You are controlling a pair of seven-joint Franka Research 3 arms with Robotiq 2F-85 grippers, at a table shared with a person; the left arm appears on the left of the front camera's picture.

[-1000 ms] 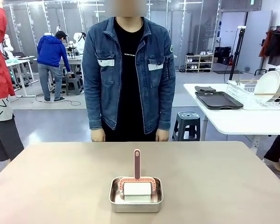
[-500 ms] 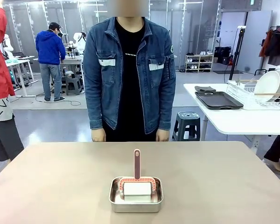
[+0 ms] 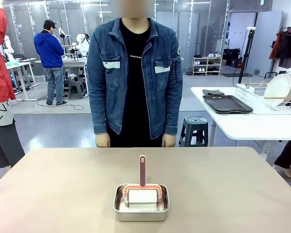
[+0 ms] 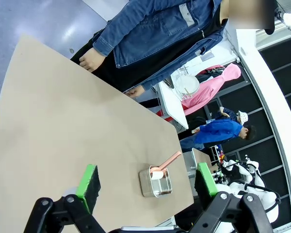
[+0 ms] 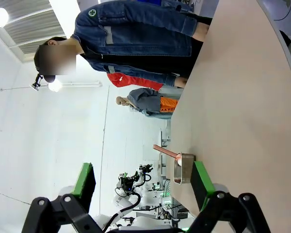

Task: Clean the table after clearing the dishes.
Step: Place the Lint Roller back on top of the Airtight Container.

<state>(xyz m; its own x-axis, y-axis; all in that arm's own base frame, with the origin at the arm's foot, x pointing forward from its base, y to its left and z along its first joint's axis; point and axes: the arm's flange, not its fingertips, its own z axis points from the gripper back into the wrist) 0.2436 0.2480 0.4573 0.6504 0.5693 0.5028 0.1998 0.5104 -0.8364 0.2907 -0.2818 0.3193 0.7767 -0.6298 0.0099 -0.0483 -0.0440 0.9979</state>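
Observation:
The beige-brown table (image 3: 58, 187) carries a small steel pan (image 3: 141, 203) near its front middle. In the pan sits a white roller with a pink handle (image 3: 142, 171) standing upright. The dishes are off the table: a large white plate (image 3: 280, 89) stands in a wire rack on the white side table, beside dark trays (image 3: 227, 103). In the left wrist view my left gripper (image 4: 148, 179) hangs open well above the table (image 4: 63, 121), with the pan (image 4: 156, 182) far below between its fingers. My right gripper (image 5: 143, 179) is open too, high over the table (image 5: 242, 107), the pan (image 5: 179, 170) far off.
A person in a denim jacket (image 3: 134, 73) stands at the far edge, hands (image 3: 102, 141) hanging at the sides. A grey stool (image 3: 194, 128) stands behind the table on the right. Other people are farther off at the left.
The pan, the roller and the person at the table have not moved. A person in blue in the background has shifted slightly left.

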